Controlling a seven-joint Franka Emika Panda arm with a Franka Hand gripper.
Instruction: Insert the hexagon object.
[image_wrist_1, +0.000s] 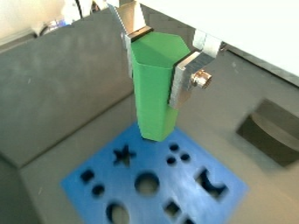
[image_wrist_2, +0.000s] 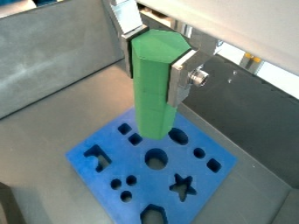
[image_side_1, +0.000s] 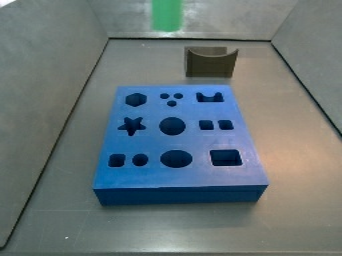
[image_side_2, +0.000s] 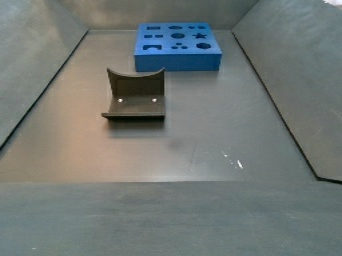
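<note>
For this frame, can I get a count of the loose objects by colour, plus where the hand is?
Green: 1, the hexagon object, held in the hand above the blue block.
Blue: 1, the blue block with cut-out holes.
Dark grey: 1, the curved block on the floor, apart from the blue block.
Total: 3

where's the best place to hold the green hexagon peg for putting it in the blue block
Near its top, as the gripper now holds it: finger plates on opposite flat sides of the hexagon object, coming from above. The peg hangs upright, its lower end free over the blue block.
</note>
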